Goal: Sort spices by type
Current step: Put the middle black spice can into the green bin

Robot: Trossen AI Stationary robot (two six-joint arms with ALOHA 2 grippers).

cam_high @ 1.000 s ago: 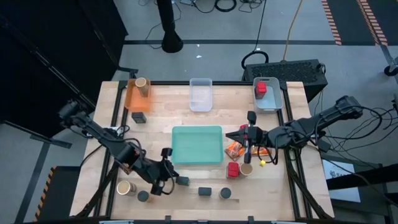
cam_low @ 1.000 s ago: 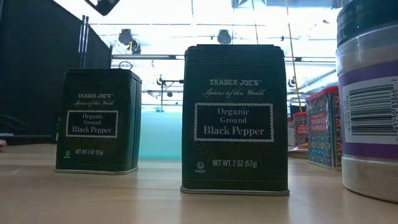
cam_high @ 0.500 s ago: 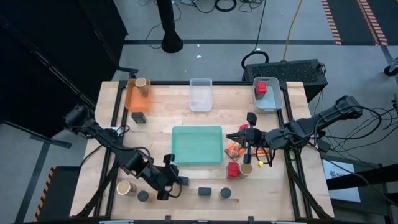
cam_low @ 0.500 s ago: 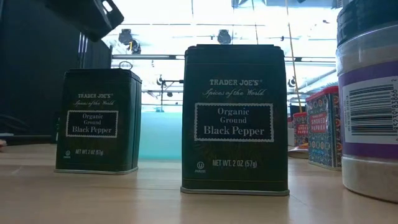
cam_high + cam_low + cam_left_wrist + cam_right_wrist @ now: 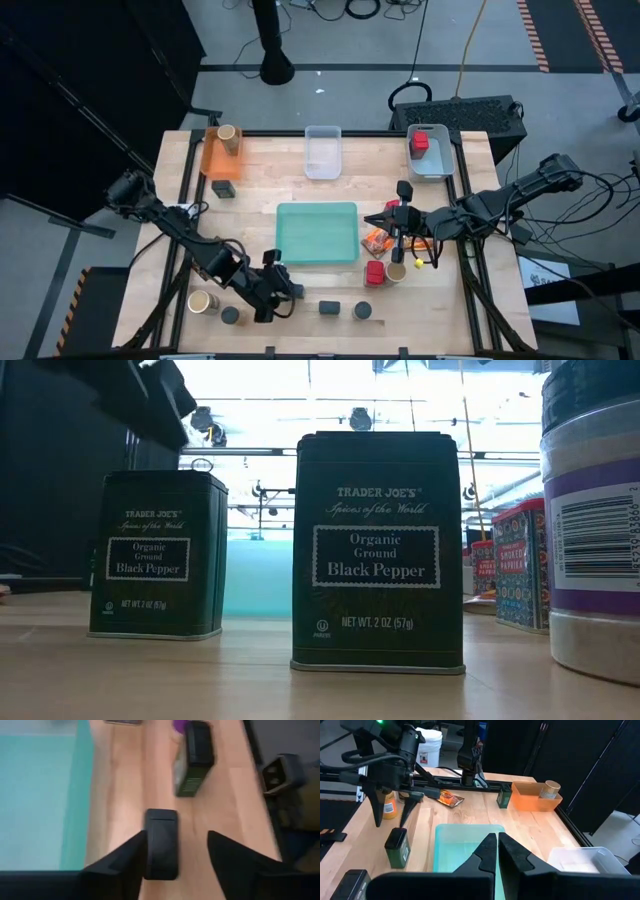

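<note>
Hovering my left gripper [image 5: 177, 851] over a black pepper tin [image 5: 161, 842] near the front edge of the table [image 5: 260, 175], just off the front-left corner of the teal tray [image 5: 316, 232]. Fingers are spread apart, one on each side of the tin, nothing clamped. One finger looks right up against the tin, the other has a clear gap, so I'd say I'm lined up around it rather than gripping.

The tin is upright, lid facing up at my wrist camera. Seen from above, its lid is a rounded rectangle with the long side running along my reach, so my fingers sit across the narrow side. That makes sense to me, since the narrow way is the one they can span.

A second pepper tin [image 5: 192, 765] is a bit farther along the same front strip, also upright but turned slightly. From table level both show their printed labels toward the front edge.

My right gripper [image 5: 496, 851] is parked over the right end of the tray with its fingers pressed together, holding nothing. The orange packets [image 5: 377, 240] and a red cube [image 5: 375, 272] sit just under and beside it. Another red cube is already in the blue bin [image 5: 447, 160], and a tan jar is in the orange bin [image 5: 214, 158], so I'm guessing the pepper goes somewhere of its own.
</note>
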